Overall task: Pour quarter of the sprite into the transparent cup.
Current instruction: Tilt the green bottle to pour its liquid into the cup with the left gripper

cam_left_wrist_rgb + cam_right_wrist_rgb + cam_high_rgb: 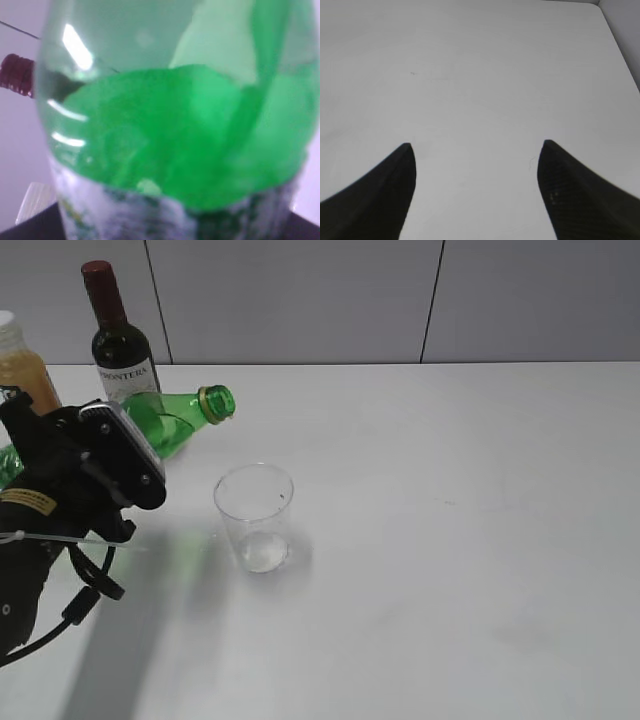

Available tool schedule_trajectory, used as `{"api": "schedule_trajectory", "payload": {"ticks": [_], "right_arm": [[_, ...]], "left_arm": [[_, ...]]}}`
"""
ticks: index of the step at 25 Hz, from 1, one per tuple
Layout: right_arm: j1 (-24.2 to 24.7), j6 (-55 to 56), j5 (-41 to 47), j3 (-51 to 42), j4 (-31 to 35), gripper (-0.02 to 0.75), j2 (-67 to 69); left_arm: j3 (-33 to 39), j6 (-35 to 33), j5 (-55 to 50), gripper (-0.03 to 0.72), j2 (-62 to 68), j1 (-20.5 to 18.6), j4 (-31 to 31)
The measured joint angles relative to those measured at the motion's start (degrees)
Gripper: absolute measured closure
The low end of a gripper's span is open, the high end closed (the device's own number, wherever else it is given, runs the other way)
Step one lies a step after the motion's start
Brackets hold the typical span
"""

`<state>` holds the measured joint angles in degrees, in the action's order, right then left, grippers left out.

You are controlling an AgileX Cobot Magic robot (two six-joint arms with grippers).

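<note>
The sprite (175, 418), a green capless bottle, is tilted nearly flat with its open neck pointing right. Its mouth hangs above and just behind the left rim of the transparent cup (255, 517), which stands upright on the white table (450, 540). My left gripper (128, 436) is shut on the bottle's labelled body, mostly hidden by the black wrist. In the left wrist view the sprite (165, 140) fills the frame, green liquid pooled low. My right gripper (477, 150) stands open over bare table, with nothing between its fingers; it is outside the exterior view.
A dark wine bottle (120, 340) with a white label stands at the back left, just behind the sprite; its red cap (17, 75) shows in the left wrist view. An orange juice bottle (22, 365) stands at the far left edge. A grey wall borders the table's back.
</note>
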<state>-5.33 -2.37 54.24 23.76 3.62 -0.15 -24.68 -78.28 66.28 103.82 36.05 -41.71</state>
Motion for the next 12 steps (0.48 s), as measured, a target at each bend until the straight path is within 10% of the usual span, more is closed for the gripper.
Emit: {"api": "schedule_trajectory", "payload": {"ticks": [12], "right_arm": [[0.0,0.0,0.0,0.0,0.0,0.153,0.0]], "left_arm": [[0.1,-9.3,0.0,0.231,0.0,0.0,-2.1]]}}
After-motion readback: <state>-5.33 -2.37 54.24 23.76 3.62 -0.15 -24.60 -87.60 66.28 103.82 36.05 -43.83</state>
